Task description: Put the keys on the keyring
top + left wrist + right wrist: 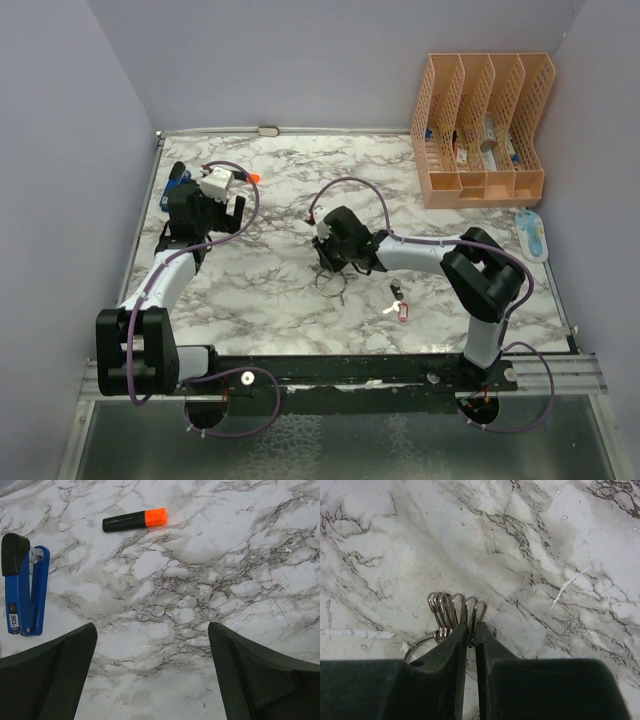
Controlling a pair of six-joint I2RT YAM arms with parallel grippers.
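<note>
While the overhead view takes in the whole table (270,305), start at the near side: the keys (398,305) lie loose on the marble, red tag (403,314) nearest and a dark head just beyond it. They sit right of the right gripper (471,626) and apart from it, and neither wrist camera catches them.

Just left of them, the keyring (335,287) is a tangle of thin wire under the right arm's tip, too fine from above to read. The right wrist view fills that in: a fan of silver loops (451,611) pokes out just past the fingertips, a curve of the ring shows at lower left, and the two black fingers are pinched almost together on the bunch, with only a slit between them.

Over on the left, the left gripper (151,630) has its fingers spread wide, only bare marble between them. Its camera shows a blue stapler (25,595) and, farther off, an orange-capped marker (134,520), both clear here and half hidden behind the arm from above.

Far right, only the overhead catches the peach file rack (480,130).
</note>
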